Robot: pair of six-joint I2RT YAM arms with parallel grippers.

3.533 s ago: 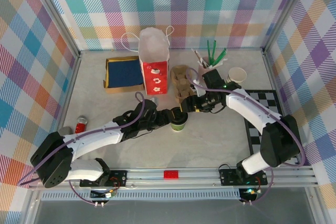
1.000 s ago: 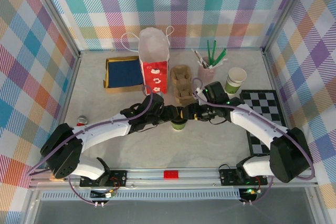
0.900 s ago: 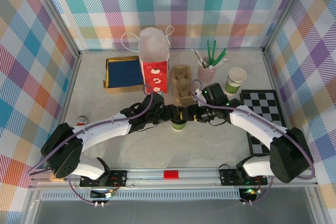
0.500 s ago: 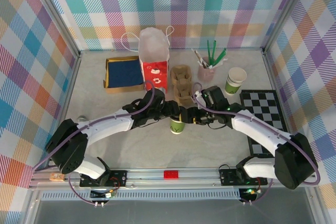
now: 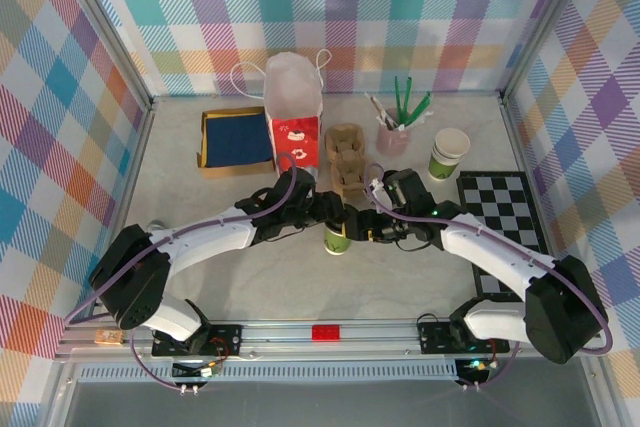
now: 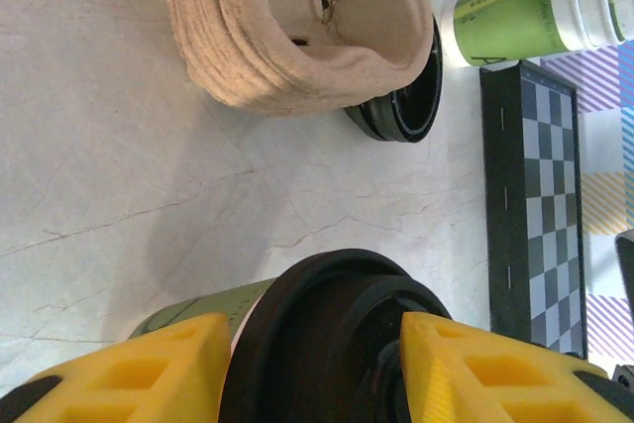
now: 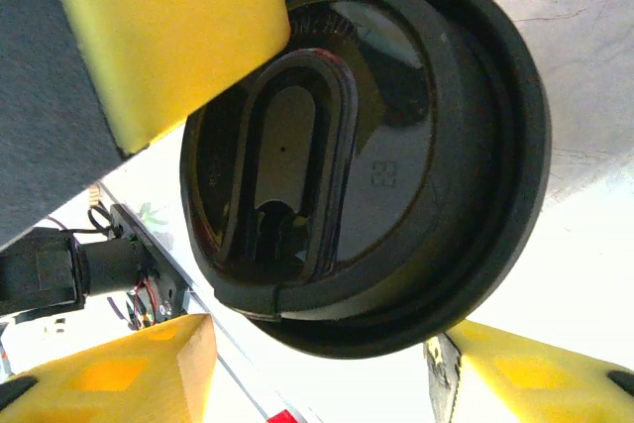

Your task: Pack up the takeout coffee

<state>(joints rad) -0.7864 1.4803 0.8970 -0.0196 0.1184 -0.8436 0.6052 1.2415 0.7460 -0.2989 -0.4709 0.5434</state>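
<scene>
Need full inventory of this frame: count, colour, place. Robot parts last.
coffee cup: one, olive green with black lid, table centre
bag: one, red with white top, back centre
tray: one, blue with yellow rim, left of bag
cup carriers: stack, tan, right of bag
loose lid: one, black, under the carriers' edge
pink cup: one, holding green and white sticks, back right
cup stack: green, cream rims, back right
mat: one, black-and-white checks, right side
left claw: yellow, part open at coffee cup's lid
right claw: yellow, around its lid, grip unclear
</scene>
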